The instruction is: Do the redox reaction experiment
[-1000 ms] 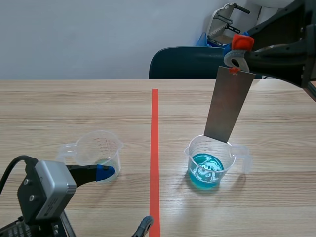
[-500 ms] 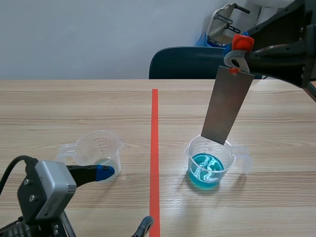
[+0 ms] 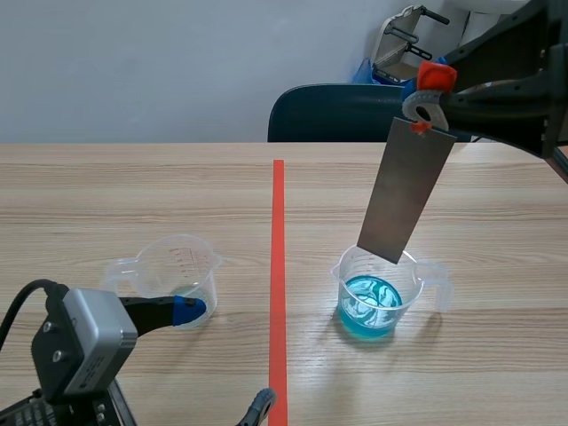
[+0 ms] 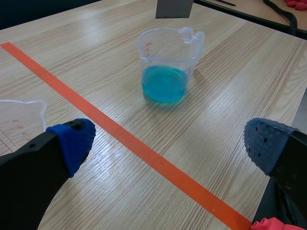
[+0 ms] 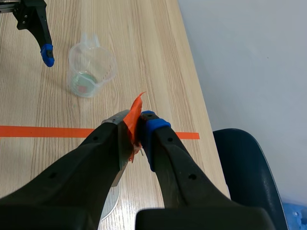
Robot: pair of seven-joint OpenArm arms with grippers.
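A grey metal strip (image 3: 405, 197) hangs by an orange tag from my right gripper (image 3: 429, 99), which is shut on its upper end (image 5: 135, 125). Its lower edge hovers just over the rim of a clear beaker (image 3: 382, 288) with blue liquid (image 4: 164, 84). A second clear beaker (image 3: 170, 273) stands left of the tape line, seen ahead of the right gripper (image 5: 90, 70) with a thin layer of liquid. My left gripper (image 4: 168, 143) is open low over the table, one blue fingertip (image 3: 188, 310) beside that left beaker.
An orange-red tape line (image 3: 279, 266) runs down the middle of the wooden table. A dark chair (image 3: 333, 113) stands behind the far edge. Something red (image 4: 273, 225) shows by the left gripper's finger.
The right gripper has not moved; the metal strip has only swung slightly, its lower edge staying at about the rim level of the blue-liquid beaker. The left arm has not moved.
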